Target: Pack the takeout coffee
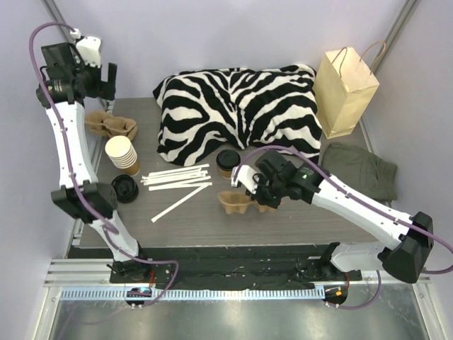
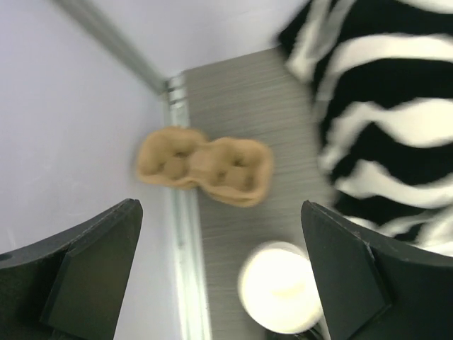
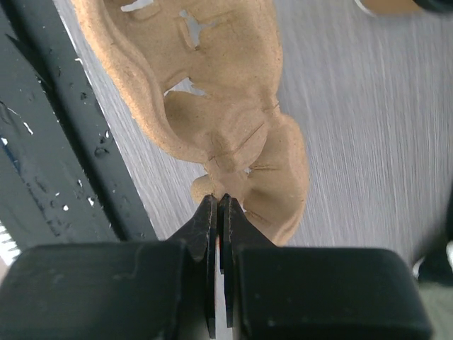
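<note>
The takeout coffee (image 1: pixel 228 161), a brown paper cup with a black lid, stands near the table's middle, just in front of the zebra pillow. My right gripper (image 1: pixel 250 190) is right of and just in front of it. In the right wrist view the right gripper (image 3: pixel 218 202) is shut on the near edge of a brown pulp cup carrier (image 3: pixel 233 127). That carrier also shows in the top view (image 1: pixel 237 202), held above the table. My left gripper (image 1: pixel 105 76) is raised high at the far left. In the left wrist view it (image 2: pixel 223 273) is open and empty.
A second pulp carrier (image 1: pixel 110 125) (image 2: pixel 205 166) lies at the far left. A stack of lidless cups (image 1: pixel 122 154) (image 2: pixel 279 287), loose black lids (image 1: pixel 125 188) and white sticks (image 1: pixel 177 177) lie left of centre. A zebra pillow (image 1: pixel 241 106), paper bag (image 1: pixel 345 88) and green cloth (image 1: pixel 361 170) fill the back and right.
</note>
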Motion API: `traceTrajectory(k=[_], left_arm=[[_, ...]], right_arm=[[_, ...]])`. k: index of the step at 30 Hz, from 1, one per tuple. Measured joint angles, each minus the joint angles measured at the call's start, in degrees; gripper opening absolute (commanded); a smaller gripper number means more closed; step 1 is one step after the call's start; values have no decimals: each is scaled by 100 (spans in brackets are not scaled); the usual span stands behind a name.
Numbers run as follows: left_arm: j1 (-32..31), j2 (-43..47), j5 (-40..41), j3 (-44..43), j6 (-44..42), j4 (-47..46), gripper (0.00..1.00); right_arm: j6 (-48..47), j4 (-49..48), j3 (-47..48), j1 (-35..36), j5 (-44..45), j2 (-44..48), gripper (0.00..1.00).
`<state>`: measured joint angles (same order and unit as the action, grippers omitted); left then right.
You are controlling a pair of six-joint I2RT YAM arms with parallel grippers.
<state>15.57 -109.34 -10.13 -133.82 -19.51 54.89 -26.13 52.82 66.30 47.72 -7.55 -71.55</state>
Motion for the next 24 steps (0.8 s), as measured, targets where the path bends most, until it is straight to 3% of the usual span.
traceTrajectory(k=[7, 13, 16, 17, 19, 22, 24], left_arm=[[-385, 2046, -1263, 1333, 326, 516, 100], [-317, 2859, -1751, 2883, 568, 721, 100], [-319, 2999, -1878, 3469, 704, 772, 100], [-317, 3021, -1930, 3598, 739, 782, 100], [-317, 3067, -2011, 3777, 798, 791, 100], [-317, 3200, -2149, 4017, 892, 785, 100], [-317, 3309, -2291, 4170, 960, 745, 100]], right_arm=[[-190, -1108, -378, 866, 638, -619, 1], [-260, -1985, -546, 1403, 1408, -1311, 6], [-236, -2299, -520, 1637, 1657, -1716, 28], [-216, -2347, -483, 1683, 1711, -1860, 50], [-140, -2361, -376, 1738, 1759, -2076, 71], [-175, -2096, -57, 1757, 1687, -2199, 80], [-225, -1757, 299, 1755, 1558, -2164, 81]])
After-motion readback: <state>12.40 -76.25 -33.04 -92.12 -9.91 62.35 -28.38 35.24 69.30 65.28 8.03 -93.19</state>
